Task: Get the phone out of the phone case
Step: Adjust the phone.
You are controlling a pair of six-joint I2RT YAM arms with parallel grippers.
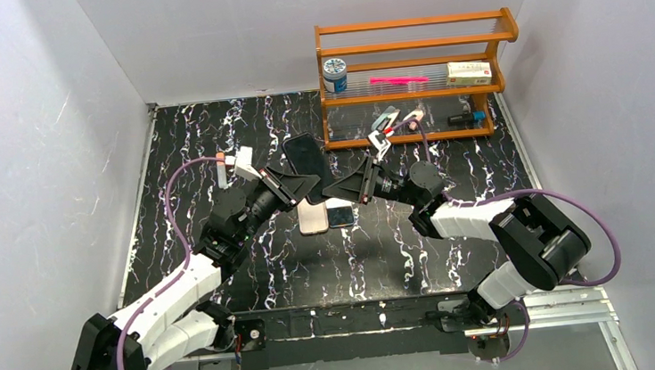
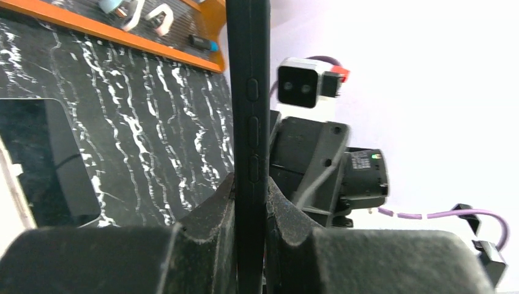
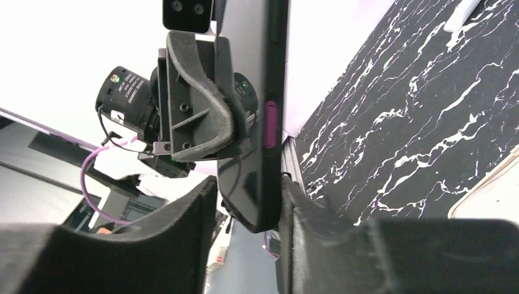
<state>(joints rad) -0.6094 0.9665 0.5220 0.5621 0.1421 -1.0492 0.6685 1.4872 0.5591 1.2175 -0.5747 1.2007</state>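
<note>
Phone [image 1: 304, 157]: held flat in the air over the middle of the table [image 1: 195, 143], not yet out of its case. The shelf [image 1: 401, 46] is at 1 o'clock from it.
Case [image 2: 248, 61]: a dark shell with moulded side buttons. Where the shell ends and the phone begins cannot be told.
Left gripper [image 2: 250, 193]: fingers closed tight on one long side, with a pad on each flat face.
Right gripper [image 3: 248, 202]: still closing on the opposite long side, just under a purple side button [image 3: 270, 124].
Handling: probably light. The phone is stiff and breakable, with slick faces, and the shell is likely bendy.
Where to hold: squeezing both faces pins the phone into the shell. One gripper would do better to catch a corner lip and peel it.
Below: two flat handsets [image 1: 326, 214] lie at 6 o'clock.
</note>
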